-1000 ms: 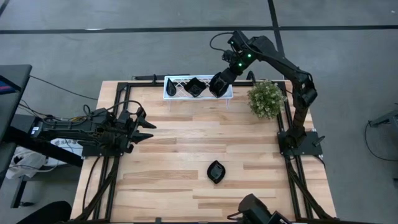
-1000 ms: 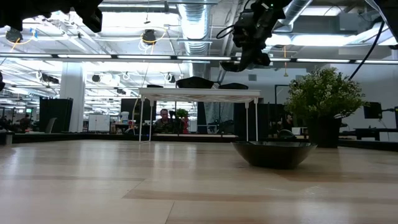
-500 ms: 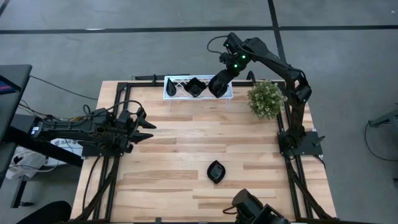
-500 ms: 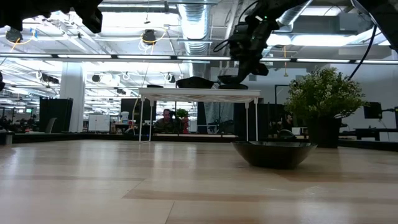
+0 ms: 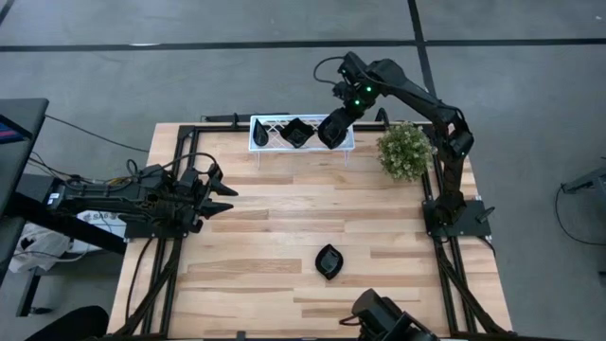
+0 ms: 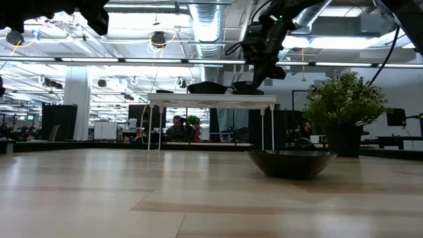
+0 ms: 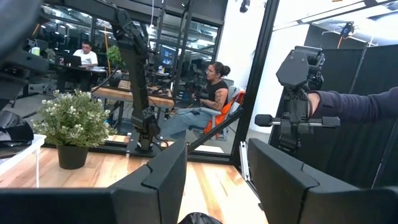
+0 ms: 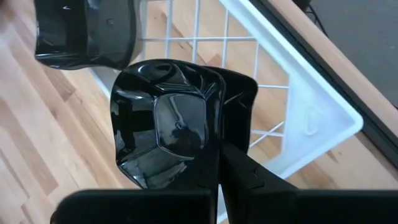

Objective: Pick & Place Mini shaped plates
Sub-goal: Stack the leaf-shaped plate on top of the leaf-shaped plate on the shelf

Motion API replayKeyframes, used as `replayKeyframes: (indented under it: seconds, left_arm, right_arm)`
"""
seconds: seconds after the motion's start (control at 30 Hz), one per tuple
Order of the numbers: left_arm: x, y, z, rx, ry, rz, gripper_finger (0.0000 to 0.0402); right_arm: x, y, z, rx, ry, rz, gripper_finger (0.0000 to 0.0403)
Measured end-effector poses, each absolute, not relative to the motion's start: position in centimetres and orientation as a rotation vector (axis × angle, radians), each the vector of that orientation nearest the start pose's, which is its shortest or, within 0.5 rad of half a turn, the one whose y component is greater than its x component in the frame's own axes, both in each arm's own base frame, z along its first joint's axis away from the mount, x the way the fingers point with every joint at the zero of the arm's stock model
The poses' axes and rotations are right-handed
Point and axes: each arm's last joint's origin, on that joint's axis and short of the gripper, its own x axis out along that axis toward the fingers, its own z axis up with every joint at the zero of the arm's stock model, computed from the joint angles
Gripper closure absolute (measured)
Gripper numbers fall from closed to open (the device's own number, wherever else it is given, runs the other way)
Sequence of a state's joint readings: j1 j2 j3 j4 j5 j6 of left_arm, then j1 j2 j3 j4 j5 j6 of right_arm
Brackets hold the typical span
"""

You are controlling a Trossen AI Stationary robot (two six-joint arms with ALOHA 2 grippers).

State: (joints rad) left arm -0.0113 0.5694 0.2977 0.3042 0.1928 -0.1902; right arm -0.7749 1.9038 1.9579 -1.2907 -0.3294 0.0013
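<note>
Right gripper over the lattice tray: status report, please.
Right gripper shut on a black rounded-square plate, over the white lattice tray. Left gripper open, idle at table's left. Potted plant beside tray, not obstructing.

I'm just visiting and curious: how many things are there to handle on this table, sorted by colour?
Black mini plates: 5, one on the table, three in the tray, one held by the right gripper
White lattice tray: 1
Green potted plant: 1
Total: 7
</note>
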Motion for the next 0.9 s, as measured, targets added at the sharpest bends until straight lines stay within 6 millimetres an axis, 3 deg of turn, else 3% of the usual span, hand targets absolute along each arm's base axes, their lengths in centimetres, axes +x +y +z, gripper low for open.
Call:
replayKeyframes:
  seconds: [0.47, 0.9]
  left_arm:
    - [14.58, -0.72, 24.10, -0.185, -0.013, -0.206, 0.0229]
    - [14.58, -0.72, 24.10, -0.185, -0.013, -0.206, 0.0229]
  right_arm:
    - [27.60, -25.81, 33.55, 0.634, 1.091, -0.428, 0.0401]
    - [27.63, -25.82, 33.56, 0.632, 1.089, -0.428, 0.0334]
